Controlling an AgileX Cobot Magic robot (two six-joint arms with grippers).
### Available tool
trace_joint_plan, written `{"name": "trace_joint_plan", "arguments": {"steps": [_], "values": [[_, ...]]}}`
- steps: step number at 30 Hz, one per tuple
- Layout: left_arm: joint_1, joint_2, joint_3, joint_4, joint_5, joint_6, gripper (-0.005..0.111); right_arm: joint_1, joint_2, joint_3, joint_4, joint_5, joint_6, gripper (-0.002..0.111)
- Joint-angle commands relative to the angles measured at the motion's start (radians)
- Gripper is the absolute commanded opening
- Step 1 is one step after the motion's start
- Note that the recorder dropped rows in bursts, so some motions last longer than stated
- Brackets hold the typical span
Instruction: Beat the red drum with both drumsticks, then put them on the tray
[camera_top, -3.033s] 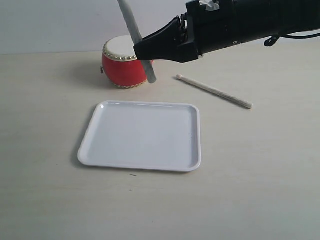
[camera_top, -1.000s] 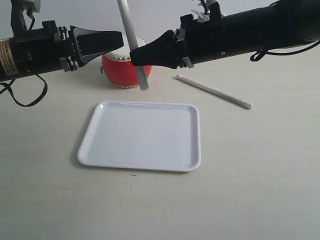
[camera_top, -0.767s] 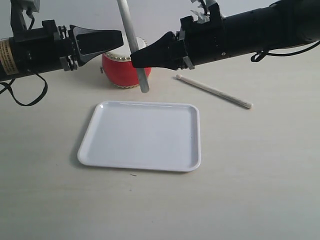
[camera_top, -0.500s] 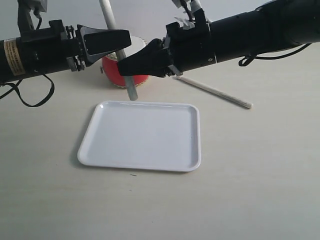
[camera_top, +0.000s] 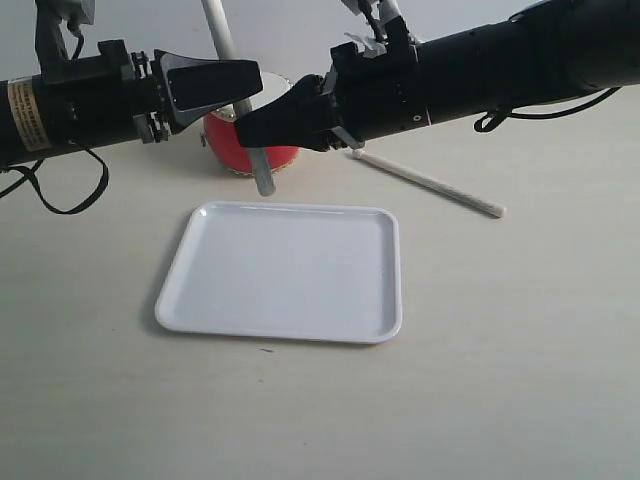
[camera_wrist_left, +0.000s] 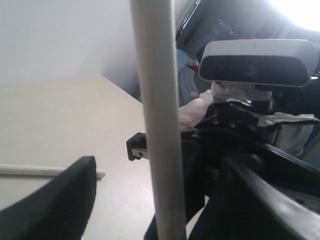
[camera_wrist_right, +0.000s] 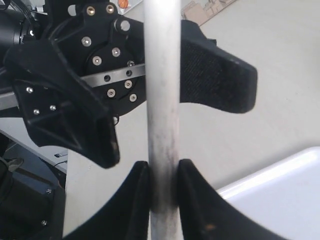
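Right gripper (camera_top: 248, 130) around near-upright drumstick (camera_top: 263, 178), upper end leftward

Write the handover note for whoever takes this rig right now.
Right hand: shut on one slender pale wooden drumstick, roughly upright before the small red barrel drum.
Left hand: open, jaws either side of that stick.
Second pale drumstick lies on the table right of the drum.
Flat white plastic tray: no sticks.
Done: one stick lifted.
Left: fetch second stick, drum, tray both.

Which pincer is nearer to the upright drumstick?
Right. The right pincer is shut on the upright drumstick; the left pincer stands open around it, not clamping.
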Motion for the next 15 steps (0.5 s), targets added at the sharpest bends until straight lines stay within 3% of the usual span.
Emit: {"name": "trace_joint_plan", "arguments": {"steps": [1,5,11,15], "values": [[-0.005,-0.001,-0.008,0.007,-0.008,-0.019,0.067,0.002,-0.002,-0.001,0.016,0.001,-0.002,0.0],[-0.005,-0.001,-0.008,0.013,-0.008,-0.034,0.067,0.002,-0.002,-0.001,0.016,0.001,-0.002,0.0],[-0.005,-0.001,-0.008,0.009,-0.008,-0.034,0.039,0.002,-0.002,-0.001,0.016,0.001,-0.002,0.0],[-0.005,-0.001,-0.008,0.007,-0.008,-0.034,0.035,0.002,-0.002,-0.001,0.016,0.001,-0.002,0.0]]}}
